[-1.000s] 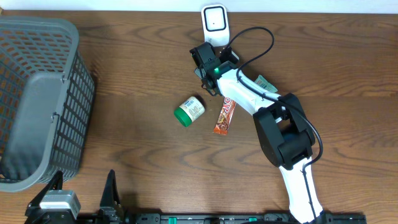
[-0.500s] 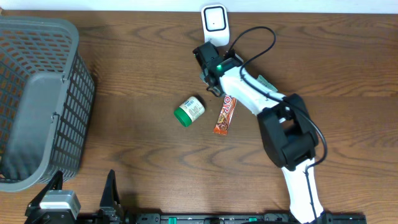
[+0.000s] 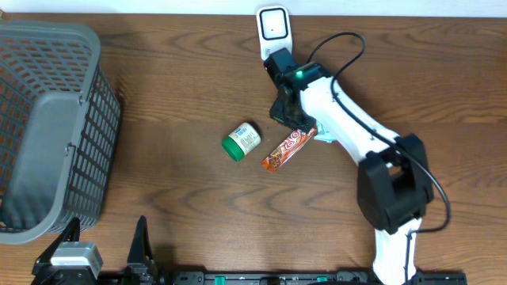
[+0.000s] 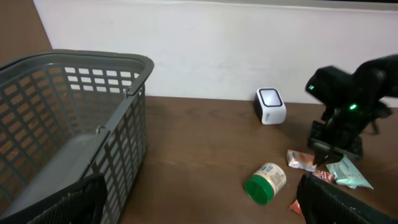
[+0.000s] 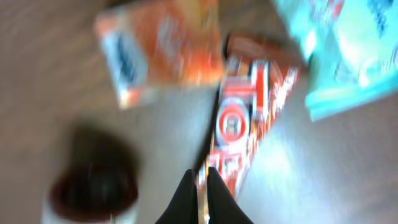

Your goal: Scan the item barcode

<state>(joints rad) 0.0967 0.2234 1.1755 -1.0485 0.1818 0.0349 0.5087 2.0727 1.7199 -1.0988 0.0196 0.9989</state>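
Wooden table: right hand clenched, empty, above snack bar; left hand released, near basket.

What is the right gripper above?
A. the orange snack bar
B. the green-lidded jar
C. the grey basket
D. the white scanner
A: in the right wrist view, the right gripper is shut, empty, above the orange snack bar.

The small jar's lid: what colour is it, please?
Green; the lid shows best in the overhead view.
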